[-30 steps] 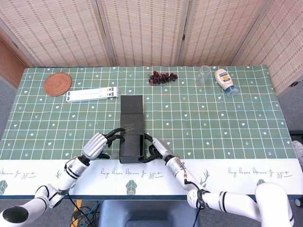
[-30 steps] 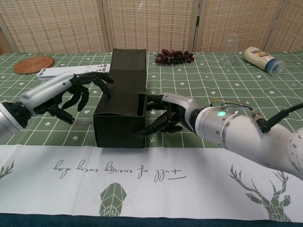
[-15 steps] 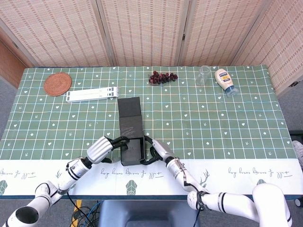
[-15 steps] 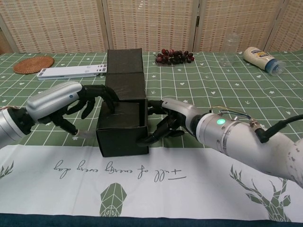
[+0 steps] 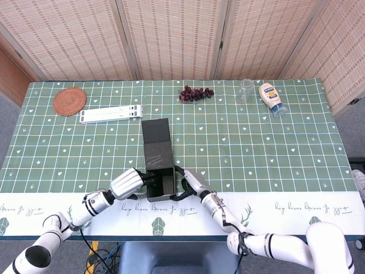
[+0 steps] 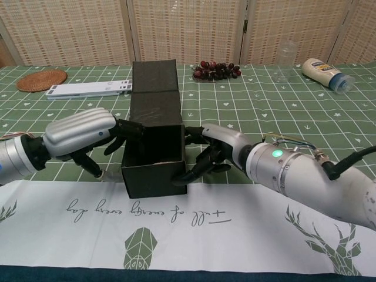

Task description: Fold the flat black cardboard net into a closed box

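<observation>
The black cardboard box (image 5: 160,184) stands near the table's front edge as an open-topped cube (image 6: 154,161). Its unfolded lid panels (image 5: 156,137) lie flat behind it and reach toward the table's middle (image 6: 154,79). My left hand (image 5: 130,184) is at the box's left wall, its dark fingers (image 6: 126,126) curled on the wall's top edge. Against the right wall is my right hand (image 5: 191,182), with fingers (image 6: 202,167) spread across the wall from top edge to base. The box is held between the two hands. Its inside looks dark.
At the back lie a woven coaster (image 5: 69,101), a white folding stand (image 5: 110,114), dark grapes (image 5: 195,93), a glass jar (image 5: 246,90) and a mayonnaise bottle (image 5: 270,98). A white printed border (image 6: 188,217) runs along the front edge, just under the box.
The box has slid toward the front edge with both hands on it. Its near part now stands as an open cube, and the left hand has closed in against the left wall.
</observation>
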{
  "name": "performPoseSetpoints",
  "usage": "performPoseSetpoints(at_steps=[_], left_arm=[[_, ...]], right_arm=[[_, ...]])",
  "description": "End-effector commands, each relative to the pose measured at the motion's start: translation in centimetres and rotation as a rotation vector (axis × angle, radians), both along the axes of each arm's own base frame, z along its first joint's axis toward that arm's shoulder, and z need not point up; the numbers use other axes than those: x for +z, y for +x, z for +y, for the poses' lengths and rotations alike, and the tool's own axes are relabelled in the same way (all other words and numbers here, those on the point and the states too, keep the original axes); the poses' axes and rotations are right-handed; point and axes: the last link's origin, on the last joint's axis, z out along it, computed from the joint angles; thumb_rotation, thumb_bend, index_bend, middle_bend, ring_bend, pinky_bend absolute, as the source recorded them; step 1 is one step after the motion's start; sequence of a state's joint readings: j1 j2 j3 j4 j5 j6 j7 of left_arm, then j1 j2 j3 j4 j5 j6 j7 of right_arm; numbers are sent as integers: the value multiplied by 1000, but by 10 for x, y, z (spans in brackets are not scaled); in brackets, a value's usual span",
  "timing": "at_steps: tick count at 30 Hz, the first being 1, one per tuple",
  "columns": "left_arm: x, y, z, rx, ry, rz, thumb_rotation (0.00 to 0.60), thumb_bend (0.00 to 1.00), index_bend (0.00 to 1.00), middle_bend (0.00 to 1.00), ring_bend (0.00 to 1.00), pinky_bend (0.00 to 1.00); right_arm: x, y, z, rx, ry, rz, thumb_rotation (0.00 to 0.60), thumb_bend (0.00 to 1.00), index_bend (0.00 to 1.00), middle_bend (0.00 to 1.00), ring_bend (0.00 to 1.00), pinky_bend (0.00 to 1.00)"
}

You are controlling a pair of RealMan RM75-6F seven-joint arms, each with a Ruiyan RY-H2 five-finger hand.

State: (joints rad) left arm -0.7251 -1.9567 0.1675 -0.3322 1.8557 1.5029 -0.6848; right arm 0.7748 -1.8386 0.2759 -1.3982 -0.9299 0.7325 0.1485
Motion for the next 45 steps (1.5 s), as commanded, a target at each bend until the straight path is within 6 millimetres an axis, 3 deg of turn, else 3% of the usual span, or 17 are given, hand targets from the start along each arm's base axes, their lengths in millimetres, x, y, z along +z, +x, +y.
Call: performPoseSetpoints(at_steps=[1, 15, 22, 26, 34, 45], left_arm=[[-2, 3, 1, -36, -6, 36, 600, 126, 545, 378, 676, 842], [-1, 12, 2, -92, 0, 36, 600, 125, 677, 561, 682, 842], [0, 11, 2, -81, 3, 24, 600, 126, 669, 565, 682, 837], [5, 7, 4, -48, 12, -3, 600, 126, 554, 475, 681, 832], [21, -3, 8, 85, 20, -108, 600, 126, 316, 204, 659, 833], [52, -12, 4, 199, 55, -191, 600, 126, 193, 147, 647, 844]], right_arm=[[1, 0, 1, 1, 3, 3, 600, 512, 353, 427, 810, 1000], [4, 2, 2, -3, -3, -6, 600, 512, 353, 427, 810, 1000], [4, 2, 2, -3, -5, -10, 600, 512, 353, 427, 811, 1000], [5, 2, 1, -7, -11, -15, 600, 512, 353, 427, 811, 1000], [11, 3, -6, -29, -36, -30, 600, 513, 353, 427, 811, 1000], [11, -2, -17, -52, -86, -8, 600, 512, 353, 400, 810, 1000]])
